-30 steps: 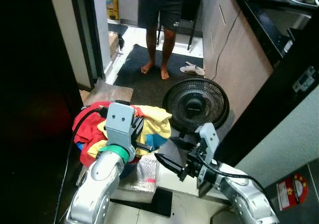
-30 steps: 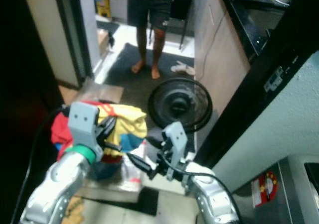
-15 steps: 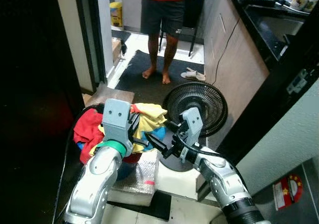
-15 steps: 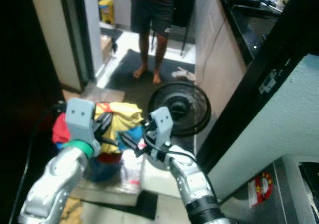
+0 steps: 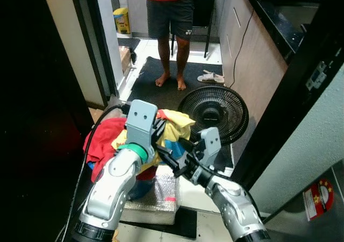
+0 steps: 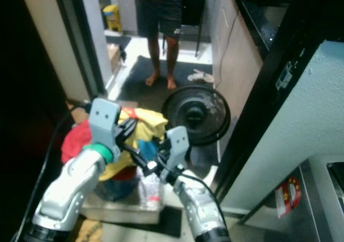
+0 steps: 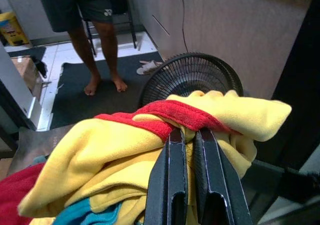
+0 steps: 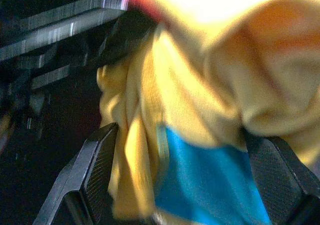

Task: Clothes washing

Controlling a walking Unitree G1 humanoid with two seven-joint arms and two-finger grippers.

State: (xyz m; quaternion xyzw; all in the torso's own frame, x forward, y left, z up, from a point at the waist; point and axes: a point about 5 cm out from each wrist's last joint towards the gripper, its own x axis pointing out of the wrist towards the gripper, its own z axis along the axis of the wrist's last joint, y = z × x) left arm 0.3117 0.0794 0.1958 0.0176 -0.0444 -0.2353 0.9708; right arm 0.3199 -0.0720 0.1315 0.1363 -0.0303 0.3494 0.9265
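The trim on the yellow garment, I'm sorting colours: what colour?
Red trim, clearest in the left wrist view.

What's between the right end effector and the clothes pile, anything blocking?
Nothing visible. The right end effector is open and already at the clothes pile, its fingers straddling yellow and blue fabric. The left end effector is shut on the same pile's yellow cloth; the fan stands behind.

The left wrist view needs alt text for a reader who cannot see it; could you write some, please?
The left gripper, fingers nearly together, pinches a yellow garment with red trim. Behind stand a black floor fan and a barefoot person.
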